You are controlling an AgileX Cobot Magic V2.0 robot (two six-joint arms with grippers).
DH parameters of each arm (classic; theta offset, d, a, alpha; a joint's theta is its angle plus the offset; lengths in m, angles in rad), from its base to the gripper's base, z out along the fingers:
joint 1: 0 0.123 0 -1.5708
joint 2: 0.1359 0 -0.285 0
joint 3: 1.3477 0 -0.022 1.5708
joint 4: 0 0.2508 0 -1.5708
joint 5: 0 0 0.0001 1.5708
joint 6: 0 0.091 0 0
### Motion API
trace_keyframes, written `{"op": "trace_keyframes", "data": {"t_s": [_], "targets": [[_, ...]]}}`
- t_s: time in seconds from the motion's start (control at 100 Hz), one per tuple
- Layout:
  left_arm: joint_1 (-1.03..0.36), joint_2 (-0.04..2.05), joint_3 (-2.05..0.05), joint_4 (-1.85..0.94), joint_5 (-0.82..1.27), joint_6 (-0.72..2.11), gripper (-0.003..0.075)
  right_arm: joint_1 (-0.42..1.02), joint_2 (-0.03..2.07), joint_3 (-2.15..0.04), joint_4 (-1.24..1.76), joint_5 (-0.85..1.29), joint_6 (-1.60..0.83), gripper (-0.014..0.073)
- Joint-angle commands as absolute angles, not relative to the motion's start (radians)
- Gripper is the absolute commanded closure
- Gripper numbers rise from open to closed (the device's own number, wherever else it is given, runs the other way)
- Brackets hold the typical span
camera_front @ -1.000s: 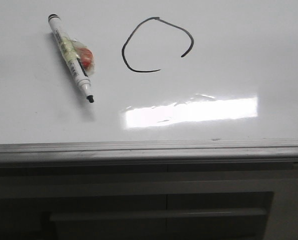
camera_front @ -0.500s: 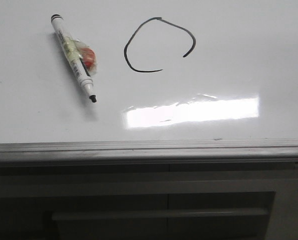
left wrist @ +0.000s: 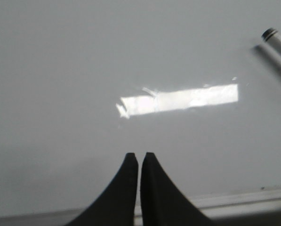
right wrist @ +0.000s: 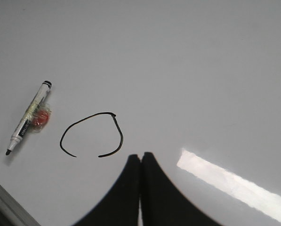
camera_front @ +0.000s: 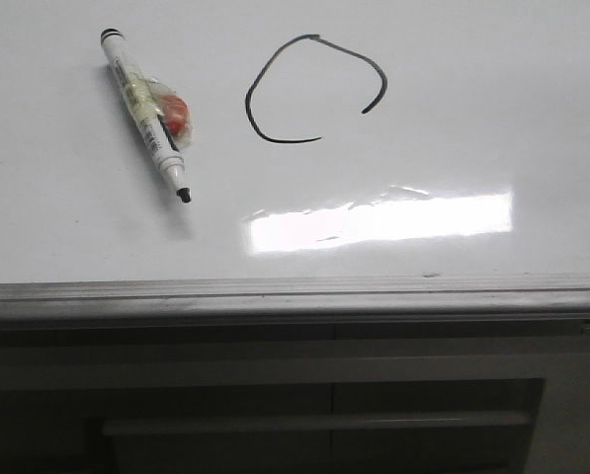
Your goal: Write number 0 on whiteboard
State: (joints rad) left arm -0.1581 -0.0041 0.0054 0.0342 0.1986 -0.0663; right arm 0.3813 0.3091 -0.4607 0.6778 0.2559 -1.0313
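Note:
The number 0 is a thin black oval loop on the whiteboard, open at its lower right. It also shows in the right wrist view. A white marker with a black tip lies uncapped to the left of the loop, with a red-and-clear wrapper taped to it. It shows in the right wrist view, and its end shows in the left wrist view. My left gripper is shut and empty above the board. My right gripper is shut and empty just beside the loop. Neither gripper shows in the front view.
A grey metal rail runs along the whiteboard's near edge, with dark grey panelling below it. A bright lamp reflection lies on the board near the rail.
The front view shifted very slightly, so marker and loop sit a few pixels to the right. Nothing on the board has moved.

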Motion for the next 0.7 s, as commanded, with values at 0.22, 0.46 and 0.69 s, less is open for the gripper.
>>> {"op": "trace_keyframes", "data": {"t_s": [0.22, 0.46, 0.69], "targets": [[-0.107, -0.032, 0.037, 0.041, 0.287, -0.091, 0.074, 0.376, 0.318, -0.485, 0.693, 0.201, -1.042, 0.0662], [-0.107, -0.032, 0.037, 0.041, 0.287, -0.091, 0.074, 0.376, 0.318, -0.485, 0.693, 0.201, -1.042, 0.0662], [-0.107, -0.032, 0.037, 0.041, 0.287, -0.091, 0.074, 0.376, 0.318, -0.485, 0.693, 0.201, -1.042, 0.0662]]}}
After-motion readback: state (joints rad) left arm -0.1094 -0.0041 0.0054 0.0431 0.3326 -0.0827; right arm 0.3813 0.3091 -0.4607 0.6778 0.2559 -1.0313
